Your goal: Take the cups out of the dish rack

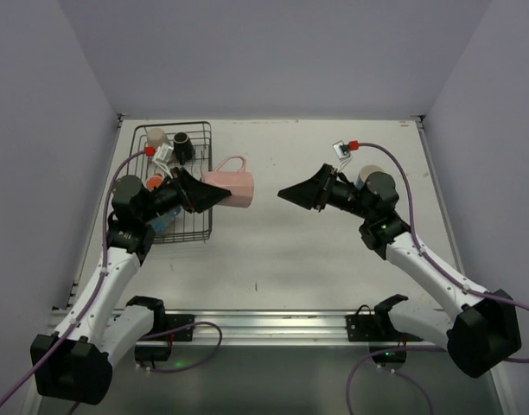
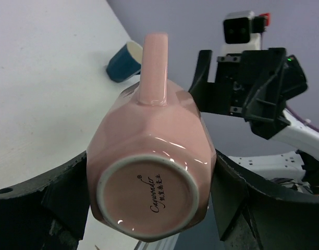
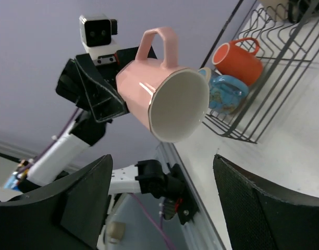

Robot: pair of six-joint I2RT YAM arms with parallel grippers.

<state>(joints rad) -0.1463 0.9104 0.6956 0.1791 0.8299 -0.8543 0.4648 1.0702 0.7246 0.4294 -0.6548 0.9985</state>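
White table (image 1: 290, 259), pale lilac walls (image 1: 273, 52) on three sides, both arm bases at the near edge.

Mid-table, the L gripper (image 1: 214, 197) reaches in from the left and clamps the pink mug (image 1: 234, 186) in the air, just right of the dish rack (image 1: 195, 130). The mug is off the table and lies horizontal, w/ the base toward the L wrist, the mouth toward the right and the handle on its far side. The L fingers (image 2: 55, 198) press on opposite sides of the body near the base end; the base itself shows between them in the L wrist view.

The R gripper (image 1: 286, 195) points left at the mug's mouth from the right. Its fingers (image 3: 269, 203) are spread wide w/ nothing between them, and it is apart from the mug, not touching.

The rack sits far left on the table. Inside, a light blue mug (image 3: 227, 94) lies at the near end and an orange mug (image 3: 237, 60) is just beyond it. A cream mug (image 1: 156, 138) and a dark mug (image 1: 183, 147) are at the far end.

A blue mug (image 2: 123, 62) is on the table at the right, beside the R arm's wrist and partly hidden by it in the top view.
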